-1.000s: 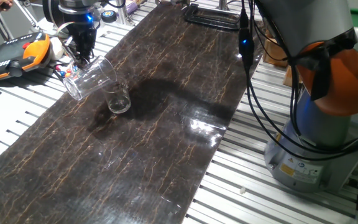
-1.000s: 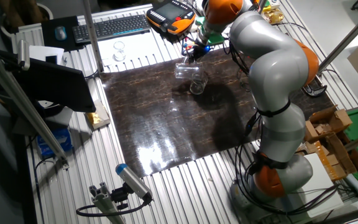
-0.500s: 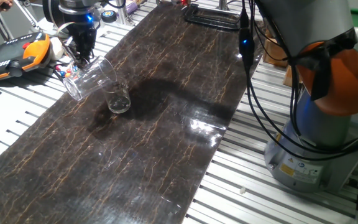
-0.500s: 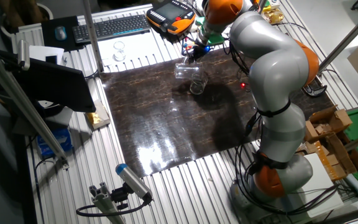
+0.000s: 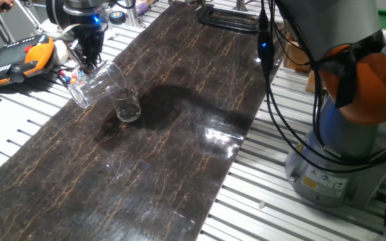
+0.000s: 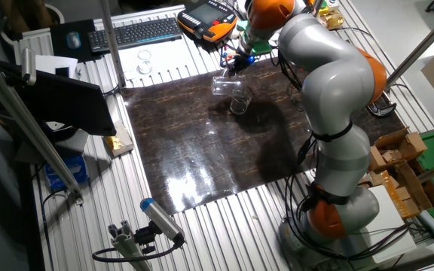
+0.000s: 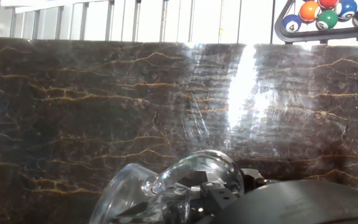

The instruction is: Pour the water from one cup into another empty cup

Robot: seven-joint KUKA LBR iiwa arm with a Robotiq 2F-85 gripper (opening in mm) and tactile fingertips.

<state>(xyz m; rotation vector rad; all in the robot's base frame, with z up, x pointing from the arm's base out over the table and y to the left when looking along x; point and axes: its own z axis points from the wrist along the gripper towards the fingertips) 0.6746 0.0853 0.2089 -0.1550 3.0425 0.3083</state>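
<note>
My gripper (image 5: pixel 88 59) is shut on the clear straight-sided tumbler (image 5: pixel 97 84) and holds it tilted almost on its side above the dark marble mat (image 5: pixel 179 134). The tumbler's rim points towards the clear tapered cup (image 5: pixel 127 106), which stands upright on the mat right beside it. The other fixed view shows the gripper (image 6: pixel 233 66), the tilted tumbler (image 6: pixel 226 84) and the tapered cup (image 6: pixel 238 104). The hand view shows the tumbler (image 7: pixel 179 183) close up at the bottom, in front of a finger (image 7: pixel 303 202). I cannot make out the water in either cup.
An orange teach pendant (image 5: pixel 15 59) lies left of the mat. A black rack (image 5: pixel 228 17) with billiard balls (image 7: pixel 321 14) sits by the teach pendant. The arm's base (image 5: pixel 340 140) stands to the right. A keyboard (image 6: pixel 136 31) and a small glass (image 6: pixel 145 62) sit beyond the mat.
</note>
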